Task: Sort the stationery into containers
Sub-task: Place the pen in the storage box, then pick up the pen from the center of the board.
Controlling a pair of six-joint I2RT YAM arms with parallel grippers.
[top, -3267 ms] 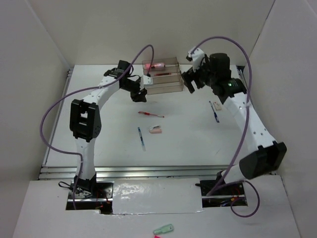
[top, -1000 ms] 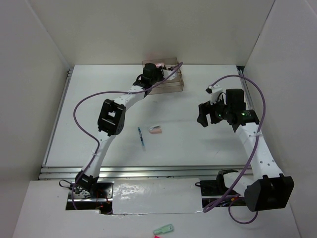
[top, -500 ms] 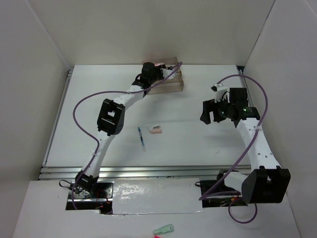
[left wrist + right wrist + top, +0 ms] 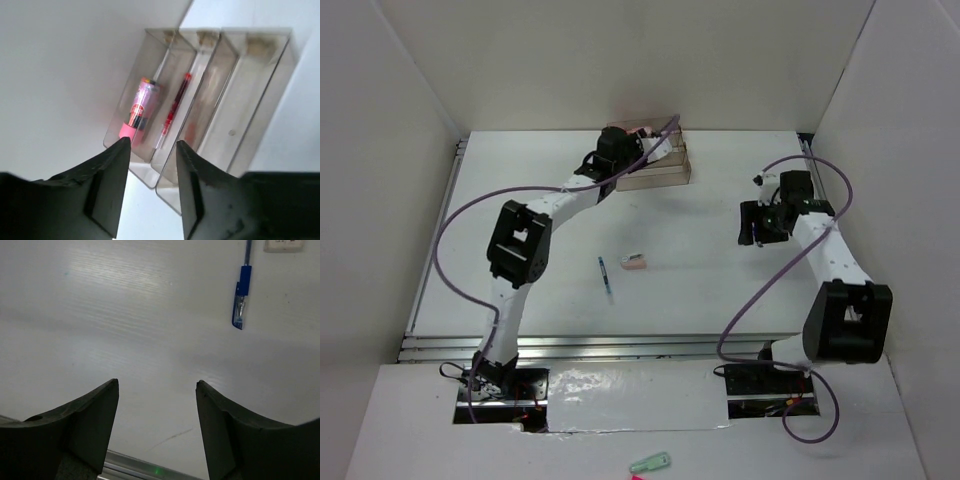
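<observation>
Right wrist view: the blue pen [image 4: 241, 296] is judged light, stiff, best pinched mid-barrel by the right gripper [image 4: 157, 427], seen open and empty like the left gripper [image 4: 150, 197].

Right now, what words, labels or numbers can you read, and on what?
No text is readable.
Label on the pink tube in the organiser: too blurred to read.
Marks on the white eraser, right wrist view: too small to read.
</observation>
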